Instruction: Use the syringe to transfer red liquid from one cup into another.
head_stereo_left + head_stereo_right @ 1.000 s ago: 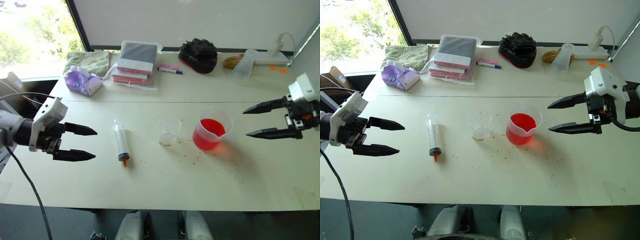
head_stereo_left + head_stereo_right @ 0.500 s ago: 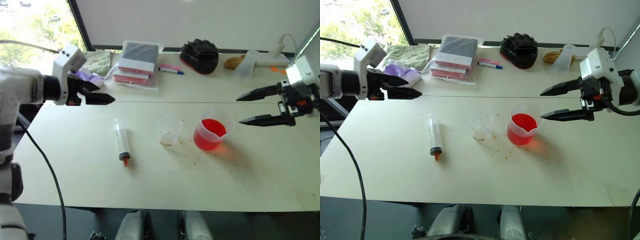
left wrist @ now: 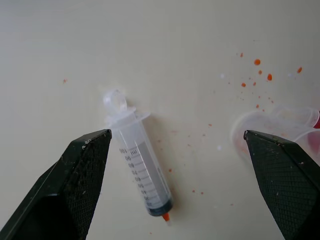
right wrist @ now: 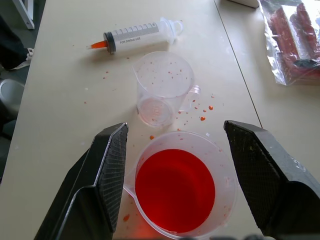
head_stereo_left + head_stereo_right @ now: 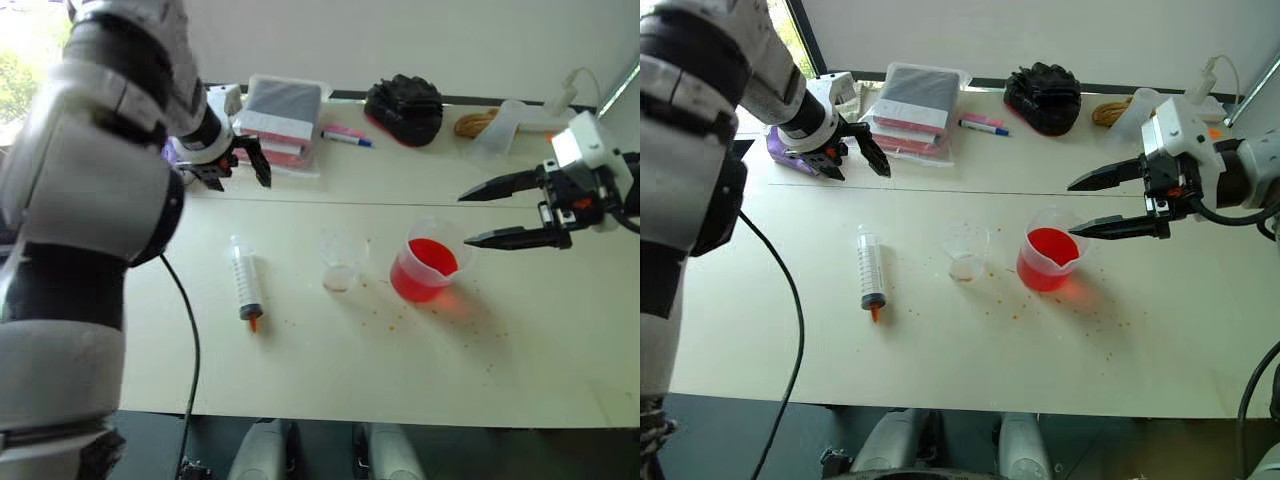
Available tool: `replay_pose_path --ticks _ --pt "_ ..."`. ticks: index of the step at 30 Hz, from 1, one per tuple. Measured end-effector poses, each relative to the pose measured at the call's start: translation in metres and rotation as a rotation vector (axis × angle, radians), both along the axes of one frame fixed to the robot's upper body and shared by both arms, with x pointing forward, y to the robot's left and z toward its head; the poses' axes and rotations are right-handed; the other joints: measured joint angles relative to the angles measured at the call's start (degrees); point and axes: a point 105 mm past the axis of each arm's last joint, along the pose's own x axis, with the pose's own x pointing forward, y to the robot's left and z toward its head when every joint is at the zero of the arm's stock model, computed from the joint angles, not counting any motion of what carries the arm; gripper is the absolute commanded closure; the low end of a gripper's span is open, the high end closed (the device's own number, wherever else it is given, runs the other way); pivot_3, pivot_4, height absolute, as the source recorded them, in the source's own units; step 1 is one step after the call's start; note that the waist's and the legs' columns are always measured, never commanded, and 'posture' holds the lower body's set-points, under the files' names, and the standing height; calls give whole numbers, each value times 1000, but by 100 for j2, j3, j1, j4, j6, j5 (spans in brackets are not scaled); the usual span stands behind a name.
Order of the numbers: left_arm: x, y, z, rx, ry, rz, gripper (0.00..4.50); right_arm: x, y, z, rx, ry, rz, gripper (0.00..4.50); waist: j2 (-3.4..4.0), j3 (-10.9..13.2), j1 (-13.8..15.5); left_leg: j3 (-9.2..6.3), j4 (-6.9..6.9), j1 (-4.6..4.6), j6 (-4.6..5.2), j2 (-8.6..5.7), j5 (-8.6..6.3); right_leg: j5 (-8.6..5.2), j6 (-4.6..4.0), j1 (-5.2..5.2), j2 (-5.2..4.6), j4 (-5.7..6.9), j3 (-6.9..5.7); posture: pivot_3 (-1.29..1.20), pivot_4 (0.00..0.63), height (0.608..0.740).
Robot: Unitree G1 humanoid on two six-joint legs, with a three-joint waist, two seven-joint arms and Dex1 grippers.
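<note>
The syringe (image 5: 243, 285) lies flat on the cream table (image 5: 300, 360), its orange tip toward the near edge. My left gripper (image 5: 238, 170) hangs open above it, pointing down; in the left wrist view the syringe (image 3: 142, 172) lies between the spread fingers, untouched. To its right stands the small clear cup (image 5: 340, 262), nearly empty. Further right the spouted beaker (image 5: 425, 268) holds the red liquid (image 4: 175, 190). My right gripper (image 5: 465, 218) stays open just right of and above the beaker's rim, holding nothing.
Red droplets (image 5: 385, 315) speckle the table around both cups. Along the far side sit a plastic bag of pink packets (image 5: 275, 125), a marker pen (image 5: 345, 138), a black bundle (image 5: 405, 105), a purple tissue pack (image 5: 790, 155) and a white power strip (image 5: 540, 120).
My left arm swung up from the table's left edge toward the middle and turned its gripper downward over the syringe. The right gripper edged slightly left toward the beaker.
</note>
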Motion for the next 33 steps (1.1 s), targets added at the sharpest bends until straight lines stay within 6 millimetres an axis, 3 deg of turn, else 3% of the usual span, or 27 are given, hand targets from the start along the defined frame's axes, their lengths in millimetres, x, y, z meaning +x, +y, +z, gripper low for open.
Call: replay_pose_path --ticks 5,10,13,25,33 --pt "-29 8 -30 30 212 100 35 1 1 0 5 -3 -4 1306 -22 13 -18 -6 2 3 -14 1 8 1 0 -1 -4 12 -1 0 150 740" --pt "-37 16 -19 36 211 125 35 2 1 -1 9 4 -8 1306 -29 17 -3 -5 2 3 -44 -1 23 1 1 0 -12 11 -1 0 150 740" --pt "-42 24 -24 39 245 153 35 2 2 -1 13 5 -6 1306 -29 17 3 -5 2 3 -46 -1 23 1 1 0 -15 11 -2 0 150 740" --pt "-34 39 -66 45 286 173 35 5 9 -1 18 17 4 1306 -28 16 36 -6 3 3 -53 -20 26 3 2 -3 -52 22 -5 0 150 740" --pt "-31 37 -85 29 302 150 35 4 10 -4 25 44 -8 1306 -28 16 37 -6 3 3 -55 -26 26 4 3 -4 -54 31 -8 0 150 740"
